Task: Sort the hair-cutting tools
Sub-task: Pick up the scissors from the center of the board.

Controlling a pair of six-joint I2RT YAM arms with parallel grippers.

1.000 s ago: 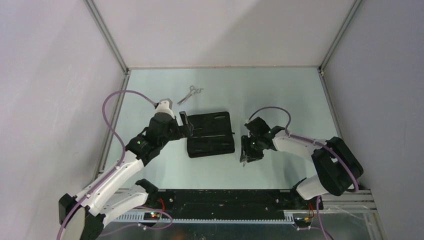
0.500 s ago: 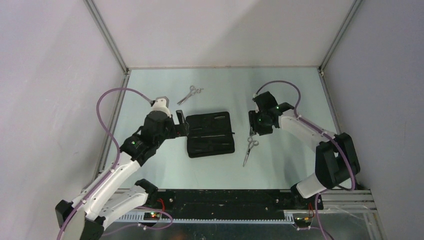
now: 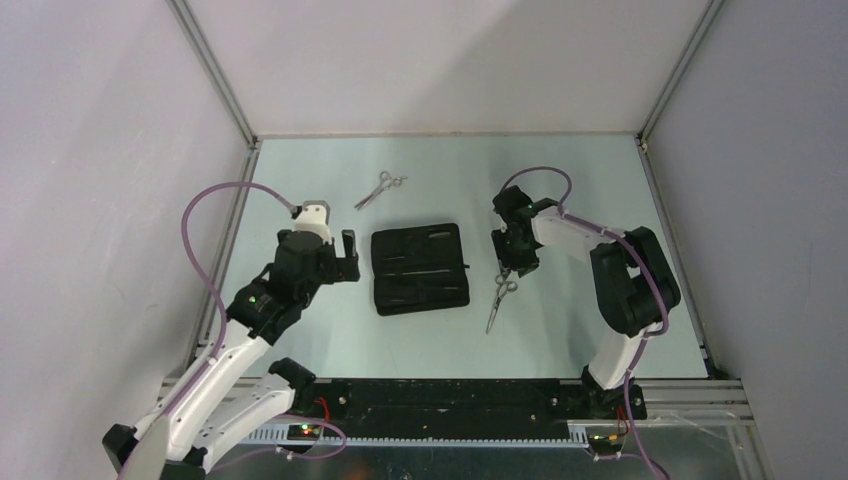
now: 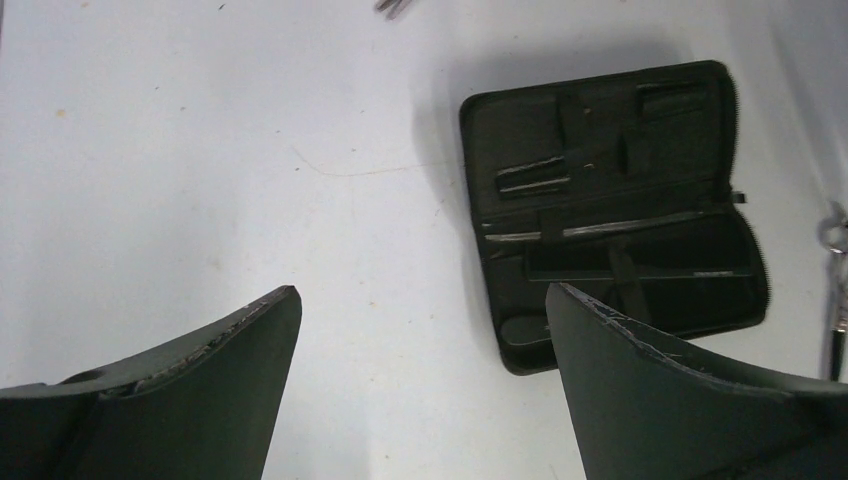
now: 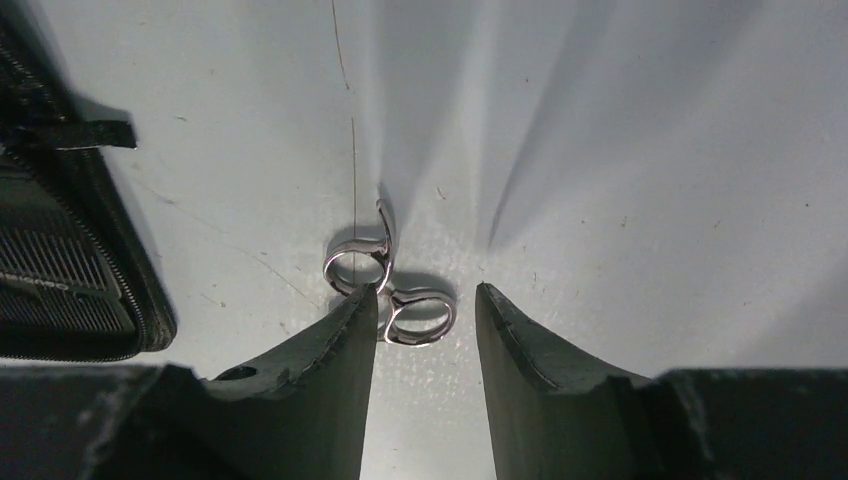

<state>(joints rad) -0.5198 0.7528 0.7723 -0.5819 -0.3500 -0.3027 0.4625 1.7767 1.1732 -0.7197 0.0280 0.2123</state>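
One pair of silver scissors (image 3: 499,298) lies on the table right of the open black zip case (image 3: 421,267). My right gripper (image 3: 509,263) hovers open just over its ring handles (image 5: 388,293); one ring sits between the fingers, not gripped. A second pair of scissors (image 3: 380,187) lies at the back, beyond the case. My left gripper (image 3: 348,257) is open and empty, left of the case (image 4: 610,210). A straight black flat comb (image 4: 640,271) lies inside the case, with a thin metal-tipped tool (image 4: 600,228) above it. I cannot make out the handled comb for certain.
The case's zip tab (image 5: 100,134) sticks out toward the right gripper. Metal frame rails (image 3: 225,270) and grey walls close in the table on the left, right and back. The arm bases stand at the near edge.
My right gripper left the near scissors lying on the table, swung toward the back, and now sits over their ring handles. My left gripper has drawn back leftward from the case's edge.
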